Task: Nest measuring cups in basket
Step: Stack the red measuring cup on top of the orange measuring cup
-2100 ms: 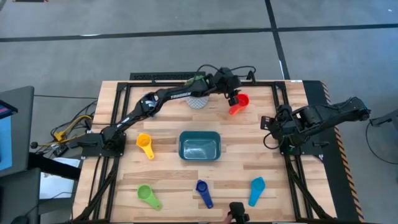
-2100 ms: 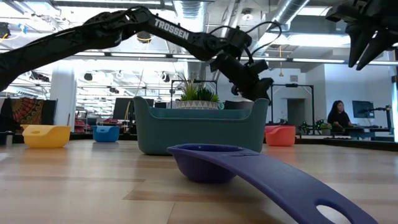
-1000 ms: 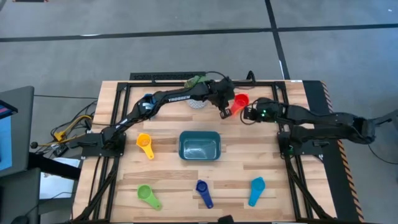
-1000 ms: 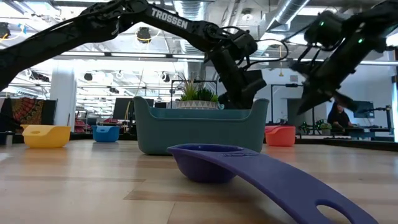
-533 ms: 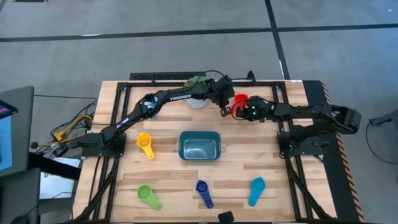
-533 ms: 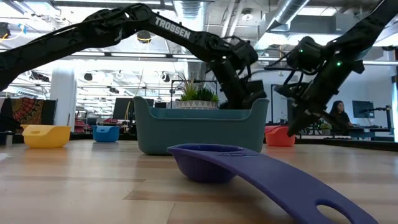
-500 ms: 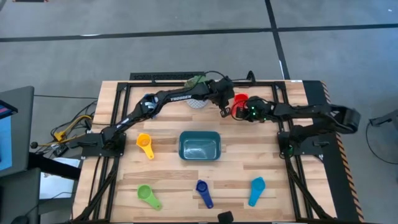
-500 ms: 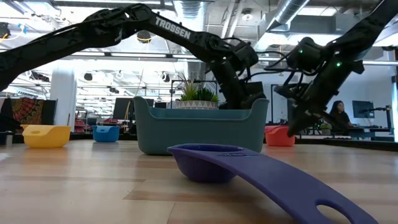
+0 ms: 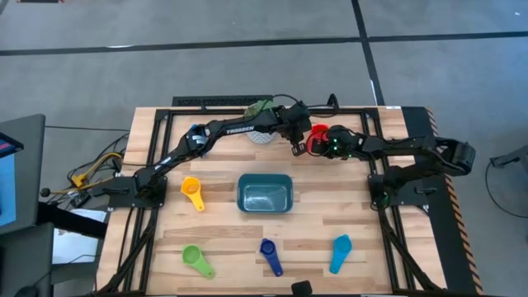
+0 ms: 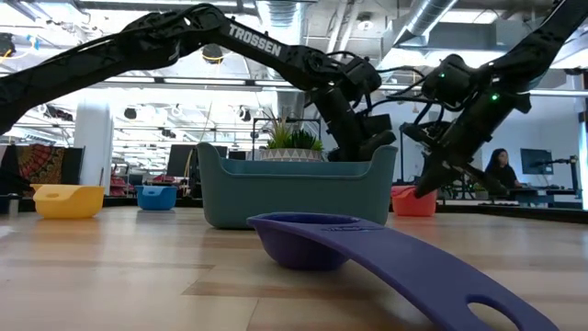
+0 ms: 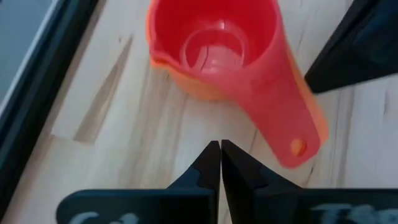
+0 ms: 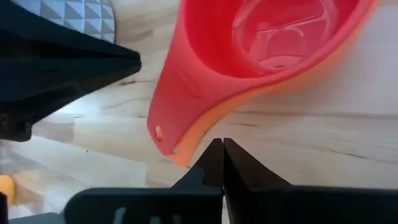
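A red measuring cup [image 9: 318,133] sits nested in an orange one [image 11: 205,87] on the table's far side, its handle toward the near edge. My left gripper [image 9: 295,147] is shut, its tips [image 11: 220,149] on the table's left side of the handle, clear of it. My right gripper [image 9: 316,149] is shut too, with its tips [image 12: 217,146] at the handle's free end. The teal basket [image 9: 265,193] stands mid-table. Yellow [image 9: 192,192], green [image 9: 196,260], dark blue [image 9: 269,255] and light blue [image 9: 340,252] cups lie around it. My right gripper's shut fingertips [image 12: 208,158] stand right beside the free end of the nested cups' handle [image 12: 169,142], slanting down from the table's right. I cannot tell whether they touch it. The cups rest upright on the table.
A white pot with a plant [image 9: 261,132] stands just behind my left arm at the far edge. A blue cup [image 10: 156,197] lies at the far left. The table's black frame rail [image 9: 363,140] runs close behind the red cup.
My right gripper has gone down and toward the table's left, coming in from the right to the red cup's handle. The nested cups have stayed where they were.
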### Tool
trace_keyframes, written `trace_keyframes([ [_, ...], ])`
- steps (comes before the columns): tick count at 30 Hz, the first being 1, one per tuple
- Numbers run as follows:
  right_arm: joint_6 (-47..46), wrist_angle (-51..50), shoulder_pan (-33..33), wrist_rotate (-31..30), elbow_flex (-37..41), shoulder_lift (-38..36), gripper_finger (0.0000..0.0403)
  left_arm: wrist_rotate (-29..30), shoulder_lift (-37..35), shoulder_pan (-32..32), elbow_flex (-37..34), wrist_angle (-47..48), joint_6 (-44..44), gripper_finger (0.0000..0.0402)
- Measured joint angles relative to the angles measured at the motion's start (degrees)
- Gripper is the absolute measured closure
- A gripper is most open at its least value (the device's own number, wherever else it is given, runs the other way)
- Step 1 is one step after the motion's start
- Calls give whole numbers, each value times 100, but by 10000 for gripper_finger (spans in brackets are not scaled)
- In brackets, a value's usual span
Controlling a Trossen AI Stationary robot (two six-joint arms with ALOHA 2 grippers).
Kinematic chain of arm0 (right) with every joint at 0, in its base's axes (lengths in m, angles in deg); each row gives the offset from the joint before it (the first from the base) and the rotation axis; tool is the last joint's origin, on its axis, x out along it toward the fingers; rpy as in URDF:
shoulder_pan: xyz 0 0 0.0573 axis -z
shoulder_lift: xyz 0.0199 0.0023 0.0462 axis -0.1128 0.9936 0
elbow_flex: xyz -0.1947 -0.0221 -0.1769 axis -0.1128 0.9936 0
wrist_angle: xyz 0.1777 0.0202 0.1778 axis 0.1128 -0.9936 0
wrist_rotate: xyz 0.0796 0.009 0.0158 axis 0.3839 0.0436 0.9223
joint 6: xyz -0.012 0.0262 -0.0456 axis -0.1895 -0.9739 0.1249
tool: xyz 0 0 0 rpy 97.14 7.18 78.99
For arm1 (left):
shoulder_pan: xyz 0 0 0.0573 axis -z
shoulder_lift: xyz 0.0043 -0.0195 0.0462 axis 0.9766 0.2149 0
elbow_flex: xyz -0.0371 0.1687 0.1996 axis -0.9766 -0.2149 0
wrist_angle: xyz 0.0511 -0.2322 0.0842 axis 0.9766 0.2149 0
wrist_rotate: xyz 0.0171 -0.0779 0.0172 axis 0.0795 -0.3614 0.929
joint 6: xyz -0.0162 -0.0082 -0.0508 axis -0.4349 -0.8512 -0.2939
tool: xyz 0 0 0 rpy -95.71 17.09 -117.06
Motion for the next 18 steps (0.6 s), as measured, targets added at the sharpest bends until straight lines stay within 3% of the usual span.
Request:
trace_keyframes([
  [18, 8, 35, 4, 113, 0, -7, 389, -104, 306, 2, 0, -266, -63, 400],
])
